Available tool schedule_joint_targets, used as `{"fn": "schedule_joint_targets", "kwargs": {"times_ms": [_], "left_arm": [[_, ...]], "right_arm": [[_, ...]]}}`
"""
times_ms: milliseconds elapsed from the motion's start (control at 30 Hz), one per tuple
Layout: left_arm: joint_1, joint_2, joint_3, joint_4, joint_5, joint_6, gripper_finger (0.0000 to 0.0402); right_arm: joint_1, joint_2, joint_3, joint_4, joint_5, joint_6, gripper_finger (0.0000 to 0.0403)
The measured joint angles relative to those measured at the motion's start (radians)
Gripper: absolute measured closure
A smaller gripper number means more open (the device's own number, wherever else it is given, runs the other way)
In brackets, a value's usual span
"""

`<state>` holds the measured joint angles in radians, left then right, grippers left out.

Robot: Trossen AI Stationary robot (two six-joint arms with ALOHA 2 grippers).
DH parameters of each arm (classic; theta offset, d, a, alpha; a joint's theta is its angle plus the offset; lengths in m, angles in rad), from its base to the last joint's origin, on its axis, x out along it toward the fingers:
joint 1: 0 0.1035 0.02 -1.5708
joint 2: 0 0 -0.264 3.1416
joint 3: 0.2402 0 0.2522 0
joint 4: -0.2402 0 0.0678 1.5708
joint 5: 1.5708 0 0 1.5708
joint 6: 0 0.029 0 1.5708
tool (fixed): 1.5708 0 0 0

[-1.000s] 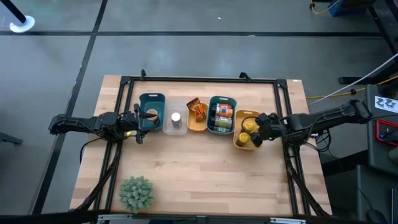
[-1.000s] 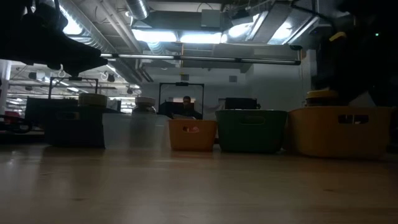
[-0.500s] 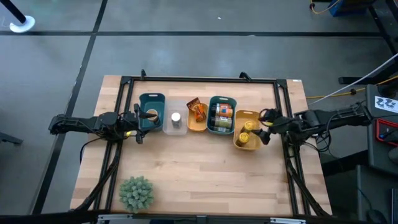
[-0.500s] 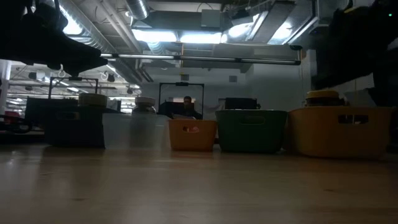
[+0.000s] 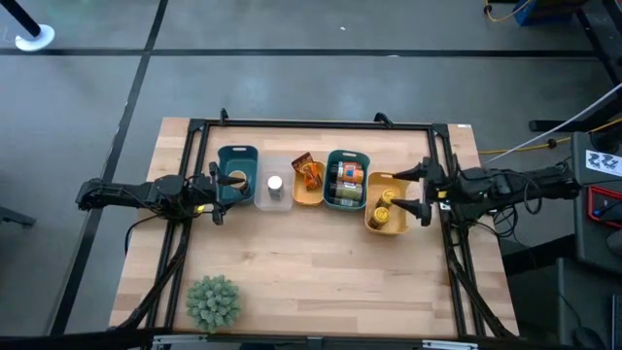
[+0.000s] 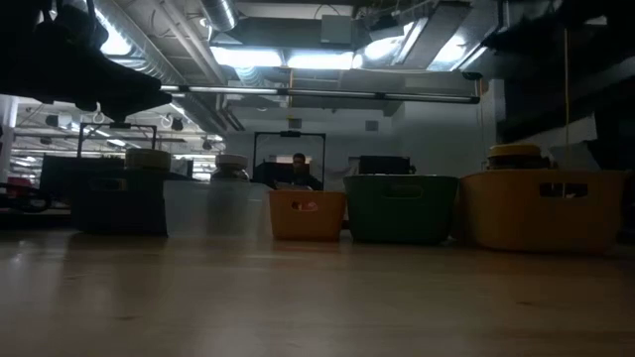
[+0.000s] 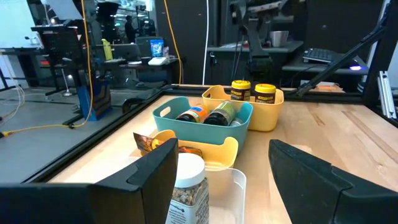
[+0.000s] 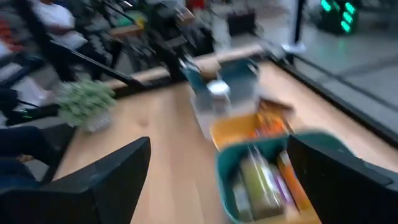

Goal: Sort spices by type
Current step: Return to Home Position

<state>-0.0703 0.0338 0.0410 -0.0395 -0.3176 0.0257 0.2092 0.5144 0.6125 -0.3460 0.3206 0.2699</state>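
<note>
Five trays stand in a row across the table's middle. A teal tray (image 5: 236,160) holds one jar (image 5: 233,181). A clear tray (image 5: 274,194) holds a white-lidded jar (image 7: 186,183). A small orange tray (image 5: 307,192) holds the brown-orange packet (image 5: 307,171). A second teal tray (image 5: 347,156) holds several bottles (image 7: 211,114). A yellow tray (image 5: 386,224) holds two yellow-lidded jars (image 5: 387,202). My left gripper (image 5: 216,185) is open and empty at the first teal tray's left side. My right gripper (image 5: 418,192) is wide open and empty, high above the yellow tray's right side.
A green bushy plant (image 5: 213,301) stands near the table's front left corner. A black frame (image 5: 311,124) runs around the table's edges. The wide strip of bare wood (image 5: 321,272) lies in front of the trays. A person (image 6: 298,164) sits in the room beyond.
My right gripper has risen higher above the yellow tray, and it no longer covers the jars there. The jars and trays have stayed in place.
</note>
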Motion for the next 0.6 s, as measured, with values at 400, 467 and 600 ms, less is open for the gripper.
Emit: {"fn": "schedule_joint_targets", "kwargs": {"times_ms": [400,467,600], "left_arm": [[0.000,0.000,0.000,0.000,0.000,0.000,0.0167],[0.000,0.000,0.000,0.000,0.000,0.000,0.0167],[0.000,0.000,0.000,0.000,0.000,0.000,0.0167]], "right_arm": [[0.000,0.161,0.000,0.193,-0.018,-0.042,0.0026],[0.000,0.189,0.000,0.212,-0.017,-0.035,0.0026],[-0.001,0.210,0.000,0.241,-0.017,-0.034,0.0026]]}}
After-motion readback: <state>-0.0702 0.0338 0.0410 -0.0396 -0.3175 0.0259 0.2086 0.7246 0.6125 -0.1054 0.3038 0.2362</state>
